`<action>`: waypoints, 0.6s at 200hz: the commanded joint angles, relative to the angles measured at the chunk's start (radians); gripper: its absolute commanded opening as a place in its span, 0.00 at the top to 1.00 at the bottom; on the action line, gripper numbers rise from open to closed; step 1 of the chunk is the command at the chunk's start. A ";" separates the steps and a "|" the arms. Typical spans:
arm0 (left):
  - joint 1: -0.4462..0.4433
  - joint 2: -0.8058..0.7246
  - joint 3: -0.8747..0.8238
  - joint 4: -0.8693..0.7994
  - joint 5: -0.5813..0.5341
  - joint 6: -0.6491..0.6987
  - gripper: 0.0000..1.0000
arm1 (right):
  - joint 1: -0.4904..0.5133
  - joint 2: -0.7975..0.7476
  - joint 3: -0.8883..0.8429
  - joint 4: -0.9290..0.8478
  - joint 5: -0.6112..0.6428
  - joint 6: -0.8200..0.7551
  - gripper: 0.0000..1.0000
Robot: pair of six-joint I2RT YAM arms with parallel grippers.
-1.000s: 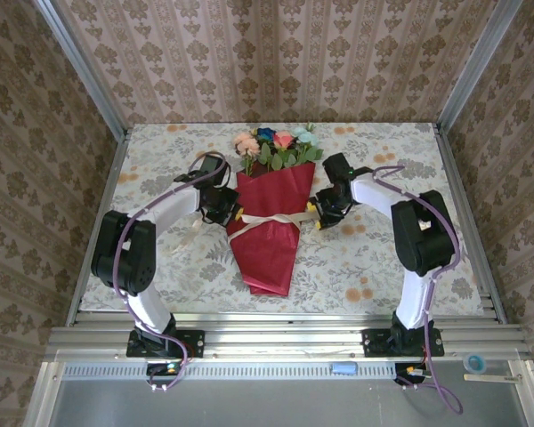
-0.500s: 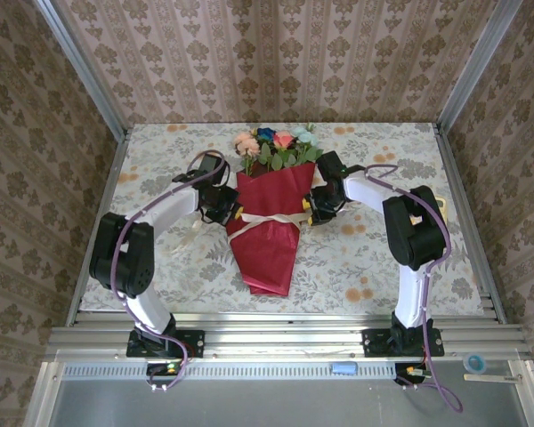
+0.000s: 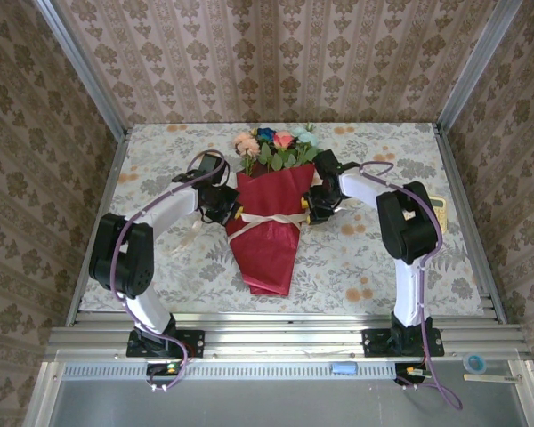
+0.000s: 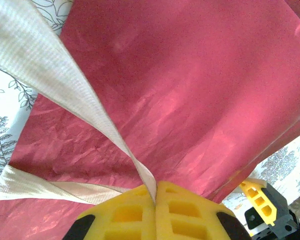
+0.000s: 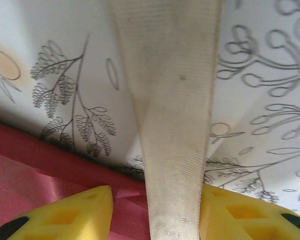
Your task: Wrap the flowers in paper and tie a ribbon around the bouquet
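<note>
Floral-print tablecloth point(image 3: 374, 258) holds the dark red paper bouquet point(image 3: 269, 253), cream satin ribbon point(image 3: 271, 217) across its waist. For the tie, the left gripper point(image 4: 155, 192) pinches one end; the right gripper point(image 5: 155, 192) straddles the other, jaws apart, so clamping probably comes next.

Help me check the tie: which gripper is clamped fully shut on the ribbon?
The left gripper: its yellow fingers meet, pinching the ribbon. The right gripper has its fingers apart, with the ribbon between them.

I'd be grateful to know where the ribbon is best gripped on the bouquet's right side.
Probably take the ribbon just beyond the right edge of the paper, coming from the right: there it runs as a free, flat band between the parted jaws of the right gripper.
</note>
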 commanded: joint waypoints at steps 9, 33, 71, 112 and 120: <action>0.002 -0.036 -0.020 0.001 -0.001 0.017 1.00 | 0.027 0.016 0.027 -0.055 -0.015 0.038 0.61; 0.001 -0.036 -0.021 0.004 -0.001 0.017 1.00 | 0.046 0.000 -0.006 -0.059 -0.006 0.057 0.67; -0.001 -0.036 -0.025 0.013 -0.001 0.014 1.00 | 0.056 -0.027 -0.052 -0.077 0.027 0.071 0.64; -0.004 -0.039 -0.021 0.006 -0.001 0.020 1.00 | 0.051 0.032 -0.019 -0.090 0.067 0.050 0.76; -0.001 -0.042 -0.018 -0.002 -0.005 0.026 1.00 | 0.050 0.033 -0.007 -0.100 0.081 0.040 0.86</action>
